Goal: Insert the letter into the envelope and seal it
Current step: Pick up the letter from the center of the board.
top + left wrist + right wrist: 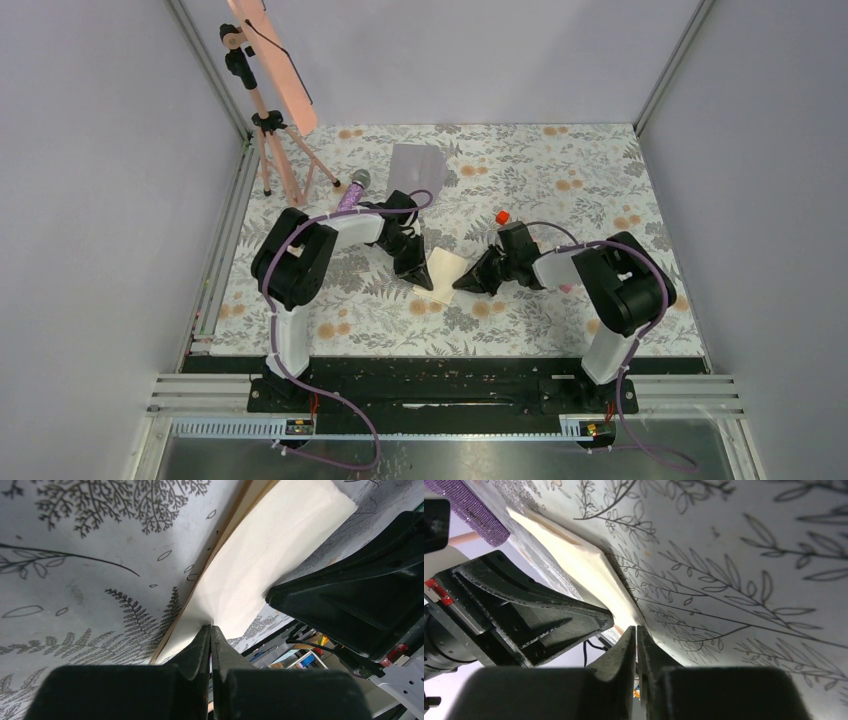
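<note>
Ok, the letter [443,270] lies on the desk [600,190], well apart from the envelope [417,165] on its arm-base side, with one arm at each end. The left end effector [420,278] is clenched on the letter's edge. In the left wrist view the sheet runs straight into the closed jaws and bows away from them. The right end effector [463,284] is closed too, tips at the opposite corner; we can't tell if paper is actually between them.

We judge the sheet light, thin and floppy. It will likely sag when lifted, crease easily and slide on the printed desk. Best hold is a shallow pinch at an edge or corner, with two opposite grips to keep it taut.

The envelope lies flat and we can't read its flap state from here.

Room: bare desk between envelope and letter, more to the envelope's right. Left of the envelope stand a tripod [270,150] and a purple-handled object [352,192], both near the left arm, so we'd steer clear there.
</note>
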Robot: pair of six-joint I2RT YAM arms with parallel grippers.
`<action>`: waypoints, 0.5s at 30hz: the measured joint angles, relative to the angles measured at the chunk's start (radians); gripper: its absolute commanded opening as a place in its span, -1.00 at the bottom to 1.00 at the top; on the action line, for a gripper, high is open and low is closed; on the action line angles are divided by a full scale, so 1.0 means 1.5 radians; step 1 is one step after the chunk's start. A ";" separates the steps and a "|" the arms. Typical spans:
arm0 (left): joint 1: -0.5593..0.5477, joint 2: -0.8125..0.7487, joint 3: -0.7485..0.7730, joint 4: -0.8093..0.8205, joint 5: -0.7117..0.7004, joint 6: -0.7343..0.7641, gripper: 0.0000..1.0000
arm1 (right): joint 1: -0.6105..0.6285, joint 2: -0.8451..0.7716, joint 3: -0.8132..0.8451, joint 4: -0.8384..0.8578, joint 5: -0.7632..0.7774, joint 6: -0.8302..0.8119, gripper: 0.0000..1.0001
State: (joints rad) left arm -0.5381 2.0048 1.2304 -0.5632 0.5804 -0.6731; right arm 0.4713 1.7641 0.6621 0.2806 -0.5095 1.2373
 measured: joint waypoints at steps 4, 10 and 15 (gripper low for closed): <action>0.000 0.000 0.000 0.005 0.001 -0.001 -1.00 | 0.000 -0.014 -0.008 0.006 0.003 0.014 -0.24; -0.001 0.000 0.000 0.009 0.001 -0.001 -1.00 | 0.001 -0.081 -0.008 -0.081 0.072 -0.024 -0.19; -0.001 0.000 0.000 0.009 0.001 -0.001 -1.00 | -0.002 -0.085 -0.014 -0.091 0.086 -0.026 -0.17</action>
State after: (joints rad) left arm -0.5392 2.0052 1.2304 -0.5499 0.5819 -0.6743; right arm 0.4683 1.6367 0.6407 0.1436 -0.3798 1.1988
